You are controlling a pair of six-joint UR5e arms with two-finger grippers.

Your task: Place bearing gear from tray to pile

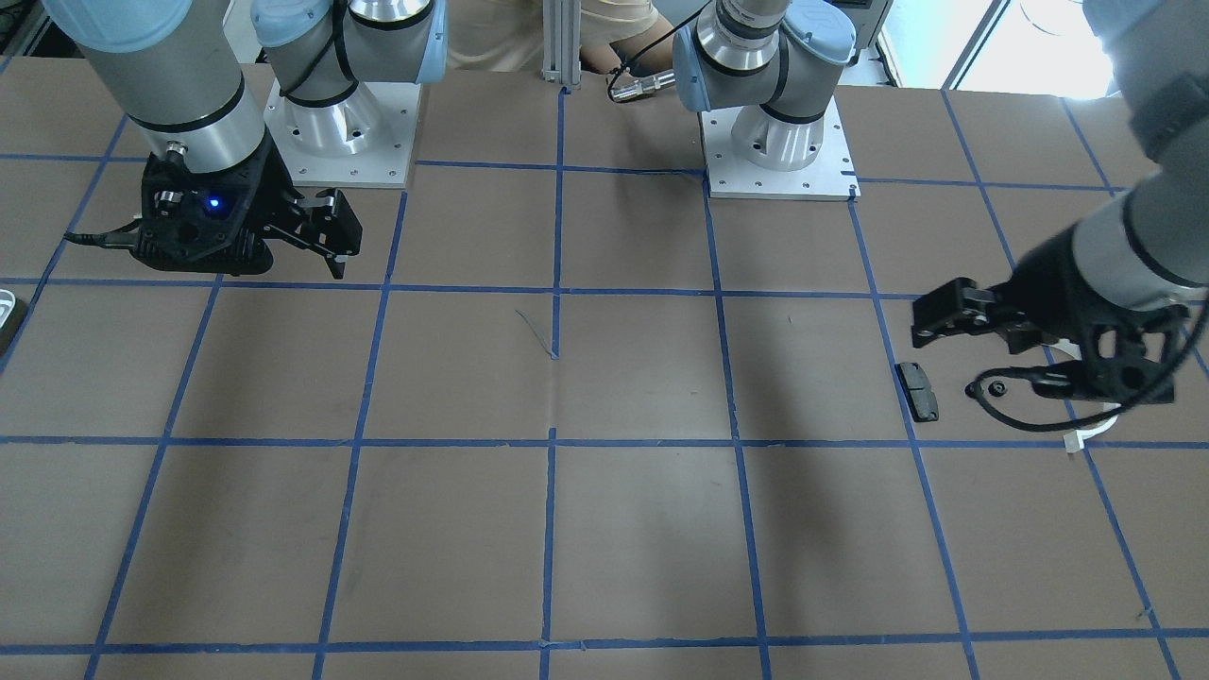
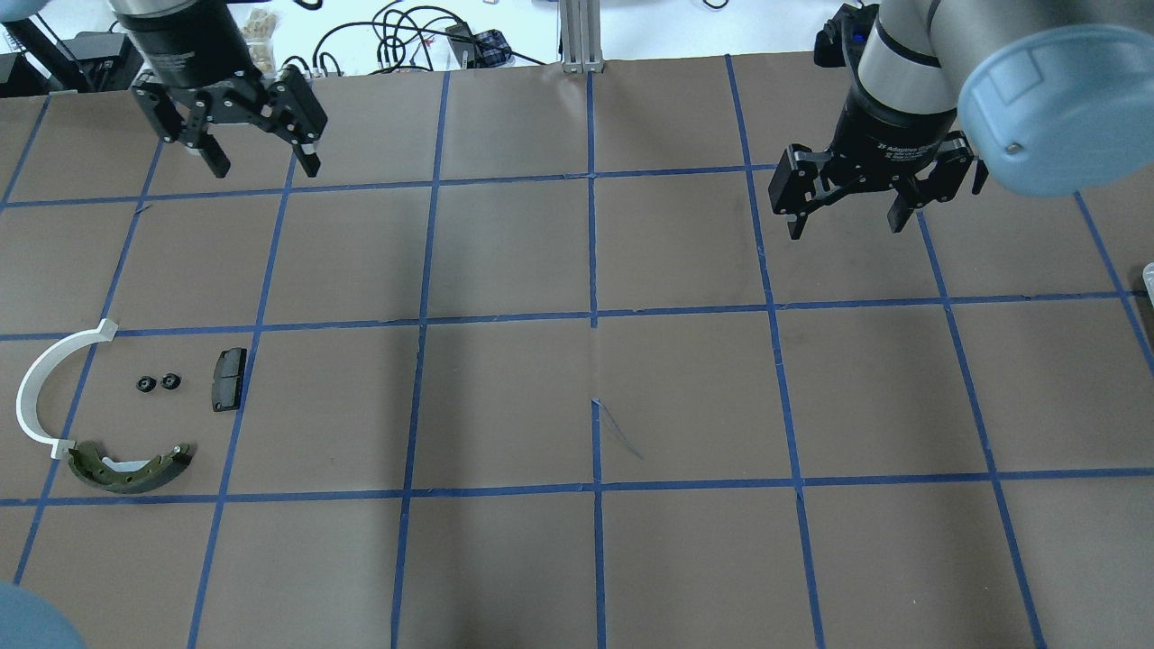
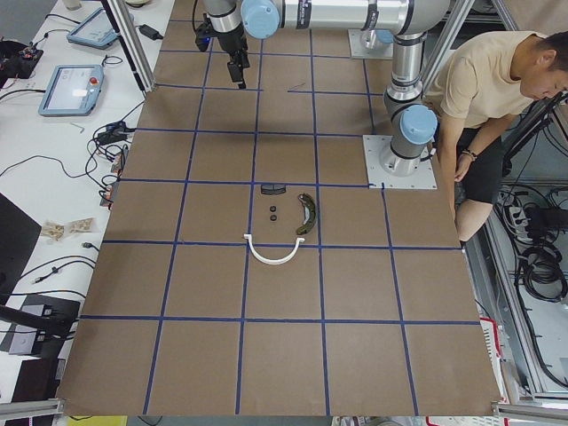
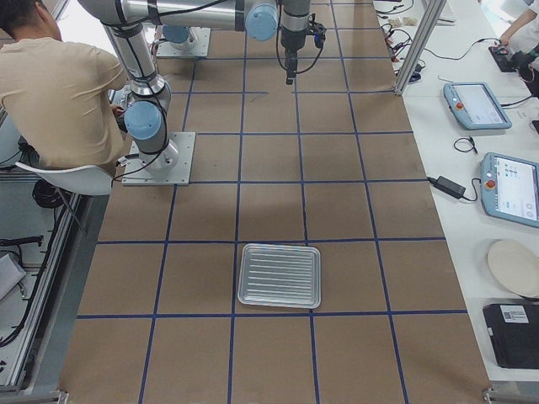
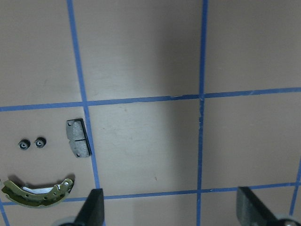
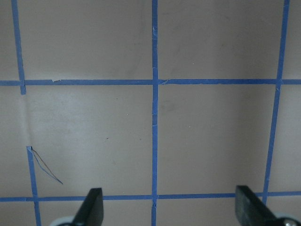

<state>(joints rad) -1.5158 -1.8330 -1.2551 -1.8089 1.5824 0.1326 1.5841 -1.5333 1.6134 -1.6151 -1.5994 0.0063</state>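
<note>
Overhead exterior view: the table [image 2: 577, 559] carries the pile on the robot's left. Both arms hang above the table, apart from every part. The tray [image 4: 280, 278] shows whole only in the exterior right view. It sits well apart from the pile and looks bare. The left tool [image 2: 264, 165] and the right tool [image 2: 846, 225] have their fingers spread wide and hold nothing. The pile consists of a white arc [image 2: 27, 383], a brake shoe [image 2: 126, 478] just beside one end of the arc, a dark pad [image 2: 228, 379], and two small gears [image 2: 144, 384] side by side between arc and pad.

Possible faults:
- A trip to the tray probably finds no gear. The tool would then close on the ribbed floor.
- A low pass of the left tool over the pile could nudge the gears. They are small and round and would likely skid or roll away from the group.

Limits of view:
- The tray is cut to a sliver at the frame edge in the overhead and front-facing views. Its ribs could conceal a small part at this size.
- In the front-facing view, the left arm covers the shoe and most of the arc.
- Gear teeth and bore are too small to make out.
</note>
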